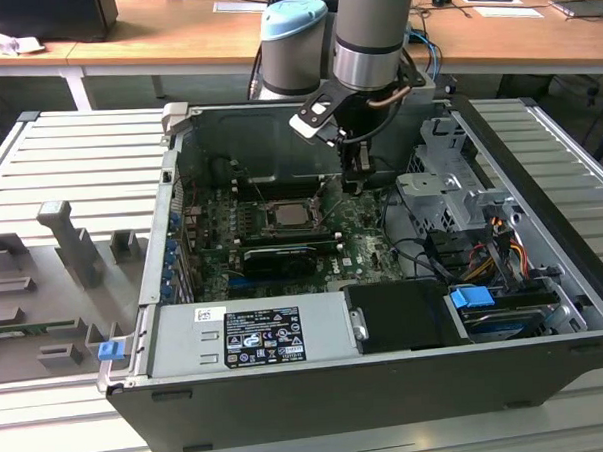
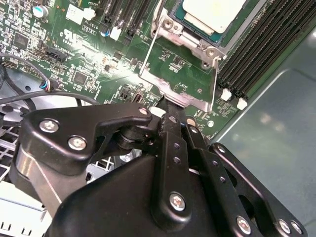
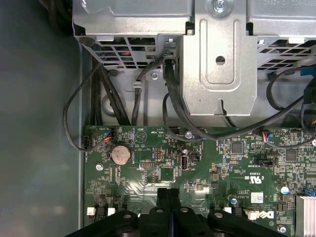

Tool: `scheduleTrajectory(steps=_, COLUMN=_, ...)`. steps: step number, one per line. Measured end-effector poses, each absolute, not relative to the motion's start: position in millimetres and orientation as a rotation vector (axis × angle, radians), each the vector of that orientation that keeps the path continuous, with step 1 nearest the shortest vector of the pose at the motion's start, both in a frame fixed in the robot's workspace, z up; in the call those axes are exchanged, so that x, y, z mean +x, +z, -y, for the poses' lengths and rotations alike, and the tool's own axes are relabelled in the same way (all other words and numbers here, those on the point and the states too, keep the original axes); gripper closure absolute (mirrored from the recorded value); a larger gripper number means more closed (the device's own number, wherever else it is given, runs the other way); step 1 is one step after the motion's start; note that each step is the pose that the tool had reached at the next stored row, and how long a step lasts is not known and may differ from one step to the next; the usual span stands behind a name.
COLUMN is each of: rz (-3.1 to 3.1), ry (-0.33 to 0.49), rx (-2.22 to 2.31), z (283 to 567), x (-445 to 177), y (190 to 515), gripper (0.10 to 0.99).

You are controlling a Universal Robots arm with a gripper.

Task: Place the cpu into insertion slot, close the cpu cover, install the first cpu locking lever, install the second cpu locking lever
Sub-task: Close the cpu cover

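"Where's the cpu [image 2: 212,12]?"
"In the insertion slot [image 1: 265,224], mid-motherboard [image 3: 163,163]. The second wrist view shows the cpu cover [image 2: 190,43] raised beside it."
"Your claw [image 2: 167,104]?"
"Clenched, tip at the cover's edge. The first wrist view shows a drive cage [image 3: 217,59]."

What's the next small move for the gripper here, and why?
Probably push the raised cover's edge over toward the cpu with the shut gripper: the cpu already sits in the slot, and both wire levers look unlatched.
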State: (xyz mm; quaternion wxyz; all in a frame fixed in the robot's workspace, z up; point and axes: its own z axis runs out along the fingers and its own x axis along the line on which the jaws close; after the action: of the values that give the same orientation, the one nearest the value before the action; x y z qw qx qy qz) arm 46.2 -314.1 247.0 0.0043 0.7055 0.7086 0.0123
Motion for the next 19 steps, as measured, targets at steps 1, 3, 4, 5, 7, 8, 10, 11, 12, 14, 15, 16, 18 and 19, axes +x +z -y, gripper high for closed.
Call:
scheduleTrajectory(steps=1, rz=-2.22, ry=0.038, rx=2.21, z=314.1, x=45.5, y=247.0, gripper=0.98)
scheduleTrajectory(steps=3, rz=-2.22, ry=0.038, rx=2.21, z=314.1, x=44.8, y=247.0, gripper=0.98)
scheduleTrajectory(steps=4, rz=-2.22, ry=0.038, rx=2.21, z=314.1, x=44.5, y=247.0, gripper=0.98)
scheduleTrajectory(steps=5, rz=-2.22, ry=0.038, rx=2.21, z=314.1, x=44.2, y=247.0, gripper=0.98)
scheduleTrajectory(steps=7, rz=-2.22, ry=0.039, rx=2.21, z=314.1, x=43.7, y=247.0, gripper=0.98)
scheduleTrajectory(steps=8, rz=-2.22, ry=0.039, rx=2.21, z=314.1, x=43.3, y=247.0, gripper=0.98)
scheduleTrajectory(steps=10, rz=-2.22, ry=0.039, rx=2.21, z=314.1, x=42.7, y=247.0, gripper=0.98)
scheduleTrajectory(steps=11, rz=-2.22, ry=0.039, rx=2.21, z=314.1, x=42.2, y=247.0, gripper=0.98)
scheduleTrajectory(steps=12, rz=-2.22, ry=0.039, rx=2.21, z=314.1, x=41.8, y=247.0, gripper=0.98)
scheduleTrajectory(steps=14, rz=-2.22, ry=0.039, rx=2.211, z=314.1, x=41.3, y=247.0, gripper=0.98)
scheduleTrajectory(steps=15, rz=-2.22, ry=0.039, rx=2.21, z=314.1, x=41.2, y=247.0, gripper=0.98)
scheduleTrajectory(steps=16, rz=-2.22, ry=0.039, rx=2.211, z=314.1, x=40.9, y=247.0, gripper=0.98)
scheduleTrajectory(steps=18, rz=-2.22, ry=0.039, rx=2.211, z=314.1, x=40.2, y=247.0, gripper=0.98)
scheduleTrajectory(steps=19, rz=-2.22, ry=0.039, rx=2.211, z=314.1, x=39.7, y=247.0, gripper=0.98)
